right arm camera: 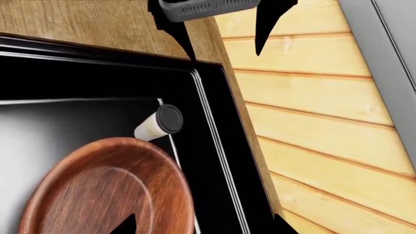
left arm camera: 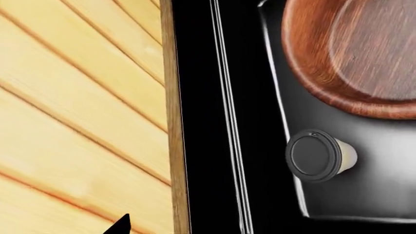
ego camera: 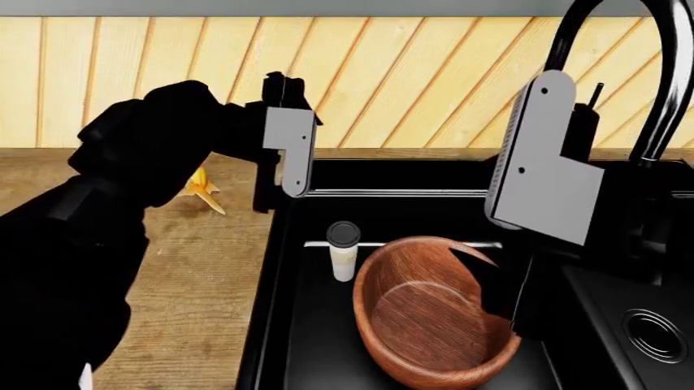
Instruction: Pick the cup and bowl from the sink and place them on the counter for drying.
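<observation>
The cup (ego camera: pixel 344 250), white with a black lid, stands upright in the left basin of the black sink (ego camera: pixel 284 341). Touching or almost touching its right side is the reddish-brown bowl (ego camera: pixel 434 321). My left gripper (ego camera: pixel 271 199) hangs open and empty over the sink's back-left corner, above and left of the cup (left arm camera: pixel 315 155). The right wrist view shows its two fingers spread. My right gripper (ego camera: pixel 483 280) is open over the bowl's right rim, one fingertip over the bowl (right arm camera: pixel 104 190), with nothing between its fingers. The counter (ego camera: pixel 195 276) lies left of the sink.
A tall black faucet (ego camera: pixel 651 81) arches over the sink's back right, close behind my right arm. The right basin has a round drain (ego camera: pixel 656 333). A small yellow-orange object (ego camera: pixel 204 191) lies on the counter by the plank wall (ego camera: pixel 434 73).
</observation>
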### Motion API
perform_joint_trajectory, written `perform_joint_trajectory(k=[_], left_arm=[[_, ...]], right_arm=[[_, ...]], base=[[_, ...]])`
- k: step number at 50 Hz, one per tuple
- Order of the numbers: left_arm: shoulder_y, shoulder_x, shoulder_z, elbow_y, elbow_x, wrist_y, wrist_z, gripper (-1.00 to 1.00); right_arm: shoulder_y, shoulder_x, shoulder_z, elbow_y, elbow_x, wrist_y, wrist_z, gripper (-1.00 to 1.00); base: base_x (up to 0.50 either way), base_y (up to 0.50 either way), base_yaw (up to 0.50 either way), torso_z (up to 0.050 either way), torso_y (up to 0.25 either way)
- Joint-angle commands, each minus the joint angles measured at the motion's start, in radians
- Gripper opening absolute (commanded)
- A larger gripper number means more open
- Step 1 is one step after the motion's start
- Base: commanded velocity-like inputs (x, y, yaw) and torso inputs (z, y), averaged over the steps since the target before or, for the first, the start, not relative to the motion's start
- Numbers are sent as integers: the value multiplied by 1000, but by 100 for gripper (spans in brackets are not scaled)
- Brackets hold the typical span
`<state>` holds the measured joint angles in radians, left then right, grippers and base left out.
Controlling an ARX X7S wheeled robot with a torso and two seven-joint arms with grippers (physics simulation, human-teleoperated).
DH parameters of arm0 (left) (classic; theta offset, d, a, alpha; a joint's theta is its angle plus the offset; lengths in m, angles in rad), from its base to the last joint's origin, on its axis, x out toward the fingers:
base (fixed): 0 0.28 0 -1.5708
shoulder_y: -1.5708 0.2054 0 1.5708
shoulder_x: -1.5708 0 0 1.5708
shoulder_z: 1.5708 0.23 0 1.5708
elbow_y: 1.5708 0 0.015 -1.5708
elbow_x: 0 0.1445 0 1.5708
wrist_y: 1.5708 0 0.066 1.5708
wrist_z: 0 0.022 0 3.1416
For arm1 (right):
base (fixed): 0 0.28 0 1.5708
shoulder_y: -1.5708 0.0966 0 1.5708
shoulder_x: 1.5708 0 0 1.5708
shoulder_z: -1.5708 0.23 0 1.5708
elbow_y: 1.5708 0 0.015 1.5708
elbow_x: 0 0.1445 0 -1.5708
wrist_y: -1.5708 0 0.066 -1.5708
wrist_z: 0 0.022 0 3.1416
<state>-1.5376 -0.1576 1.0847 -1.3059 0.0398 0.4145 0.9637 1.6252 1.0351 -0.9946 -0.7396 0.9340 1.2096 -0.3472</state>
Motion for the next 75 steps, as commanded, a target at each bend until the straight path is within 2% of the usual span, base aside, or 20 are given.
perform_joint_trajectory(k=[1,43,75], left_arm=[[31,5,41,-2,-13,-20,-6,100],[98,83,76,-3,-41,-128,-50,100],[155,87,88,-3,-35,-136,-69,100]], right_arm=[[-9,5,1,-2,7,-9,5,100],[-40,64,14,-28,43,-38,27,100],[-61,73,15,-36,64,-50,50,100]], base=[[0,0,0,0,0],[0,0,0,0,0],[0,0,0,0,0]])
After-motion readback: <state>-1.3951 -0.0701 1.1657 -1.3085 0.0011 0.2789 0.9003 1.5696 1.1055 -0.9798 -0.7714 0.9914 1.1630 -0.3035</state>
